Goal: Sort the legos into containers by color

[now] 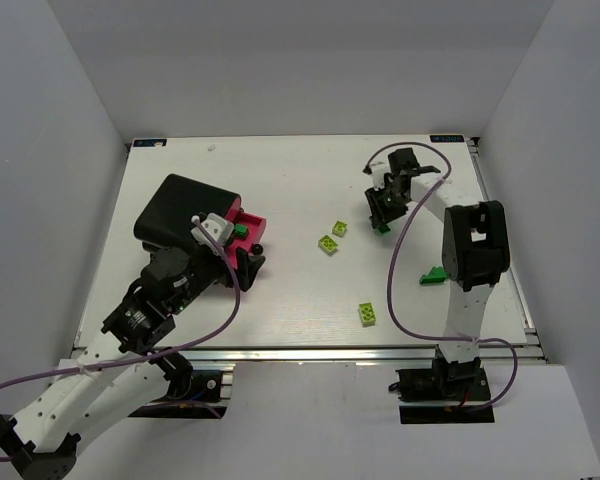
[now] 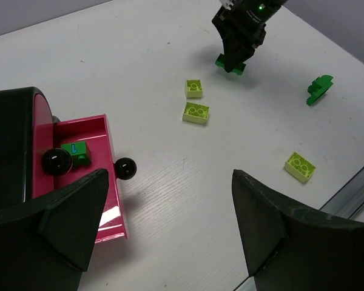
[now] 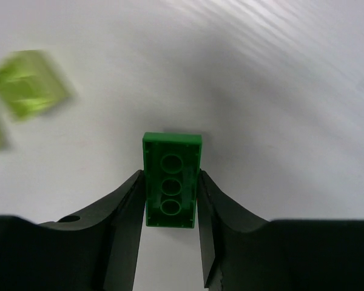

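Green brick [image 1: 382,228] sits far right just above the table [image 1: 280,300], held in your right pincer [image 1: 385,211]. From the left wrist, your left pincer [image 2: 170,176] gapes wide, holding nothing, beside the pink drawer [image 2: 112,159]. From the right wrist, both fingers [image 3: 128,209] press the brick's long sides.

Hardly any text was readable. The dark green lego [image 2: 76,151] in the open pink drawer [image 2: 104,130] had a small blue mark on top, shaped like a "1", but this could not be confirmed. Two small blue tags sat at the far corners of the table [image 1: 280,180], left tag [image 1: 148,142] and right tag [image 1: 446,138]. Their print was too small to read.
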### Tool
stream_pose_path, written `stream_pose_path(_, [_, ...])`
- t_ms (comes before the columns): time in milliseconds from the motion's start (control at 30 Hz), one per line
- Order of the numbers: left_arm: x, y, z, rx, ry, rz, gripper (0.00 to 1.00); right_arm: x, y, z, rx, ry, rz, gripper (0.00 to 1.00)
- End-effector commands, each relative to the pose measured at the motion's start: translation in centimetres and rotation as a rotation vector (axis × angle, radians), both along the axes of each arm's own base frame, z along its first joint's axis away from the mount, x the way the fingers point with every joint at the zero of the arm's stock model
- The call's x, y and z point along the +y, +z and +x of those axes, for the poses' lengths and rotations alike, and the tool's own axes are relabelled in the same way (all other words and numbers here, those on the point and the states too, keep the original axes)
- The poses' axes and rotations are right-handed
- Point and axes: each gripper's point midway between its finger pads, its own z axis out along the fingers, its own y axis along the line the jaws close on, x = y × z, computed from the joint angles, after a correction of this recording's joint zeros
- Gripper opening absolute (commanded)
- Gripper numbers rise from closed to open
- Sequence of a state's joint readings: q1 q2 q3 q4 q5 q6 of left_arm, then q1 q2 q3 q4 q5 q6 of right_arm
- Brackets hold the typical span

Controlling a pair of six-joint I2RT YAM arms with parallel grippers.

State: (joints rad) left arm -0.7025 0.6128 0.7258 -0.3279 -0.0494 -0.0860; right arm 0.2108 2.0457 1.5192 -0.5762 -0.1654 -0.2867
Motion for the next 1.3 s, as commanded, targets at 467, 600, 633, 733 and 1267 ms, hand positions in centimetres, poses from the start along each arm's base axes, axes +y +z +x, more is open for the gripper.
stream_pose_path(467, [8.1, 5.5, -1.4, -0.285, 0.297, -0.197, 0.93, 27.4, 15.2, -13.6, -0.585, 1.141, 0.138, 0.02])
stream_pose_path(600, [9.3, 6.2, -1.8, -0.312, 0.34, -0.223, 0.93, 29.9, 15.7, -14.5, -0.699, 1.258, 0.066, 0.03])
stream_pose_path(633, [10.0, 6.2, -1.7, -0.31, 0.374, -0.226, 0.92, 30.7, 15.8, -15.2, -0.728, 1.292, 0.055, 0.03])
stream_pose_path(733, [12.0, 6.7, -2.1, -0.324, 0.462, -0.271, 0.92, 32.2, 16.4, -16.3, -0.833, 1.383, 0.011, 0.04])
stream_pose_path(1267, [15.1, 6.4, -2.4, -0.323, 0.616, -0.317, 0.92, 37.4, 16.7, -16.1, -1.113, 1.467, -0.264, 0.27])
